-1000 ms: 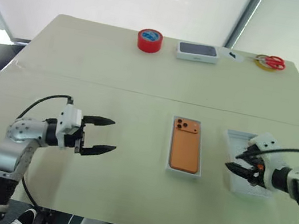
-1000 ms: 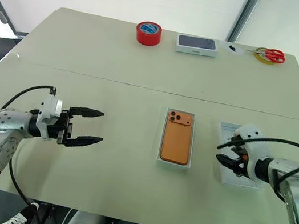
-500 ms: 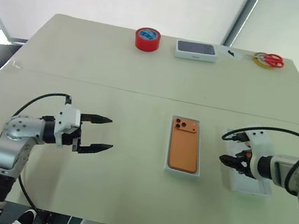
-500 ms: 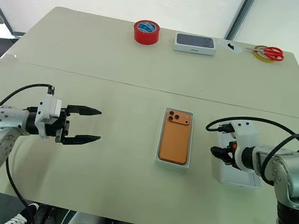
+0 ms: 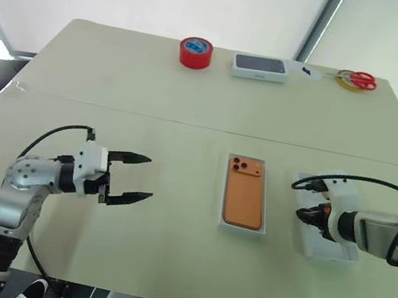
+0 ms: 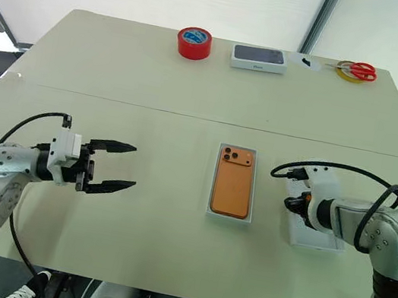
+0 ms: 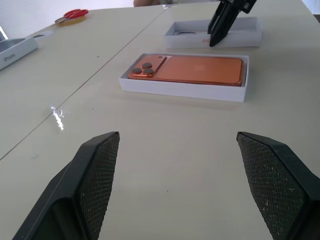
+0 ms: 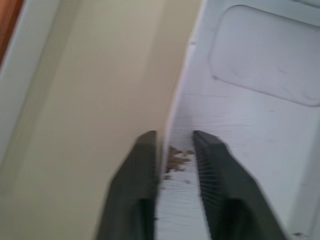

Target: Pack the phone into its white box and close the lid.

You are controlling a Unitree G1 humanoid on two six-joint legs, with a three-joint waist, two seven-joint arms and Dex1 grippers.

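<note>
The orange phone (image 5: pixel 244 201) lies back up inside the shallow white box (image 5: pixel 241 229) at the table's middle, its three lenses at the far end. Right of it the lid (image 5: pixel 337 250) rests open side up, with a rounded recess showing inside (image 8: pixel 265 55). My right gripper (image 5: pixel 303 214) points down at the lid's left wall (image 8: pixel 182 85), and its two fingers (image 8: pixel 145 165) are closing on that wall, one on either side. My left gripper (image 5: pixel 150 179) hovers open to the left of the box, pointing toward it with nothing between its fingers (image 7: pixel 95 175).
Along the far edge stand a red tape roll (image 5: pixel 196 52), a white box with a dark top (image 5: pixel 260 67) and red-handled scissors (image 5: pixel 358 80). A seam crosses the table (image 5: pixel 150 117). Bare tabletop lies between my left gripper and the box.
My right gripper rolled at the wrist and its fingers partly closed around the lid's left wall. The left arm has stayed where it was.
</note>
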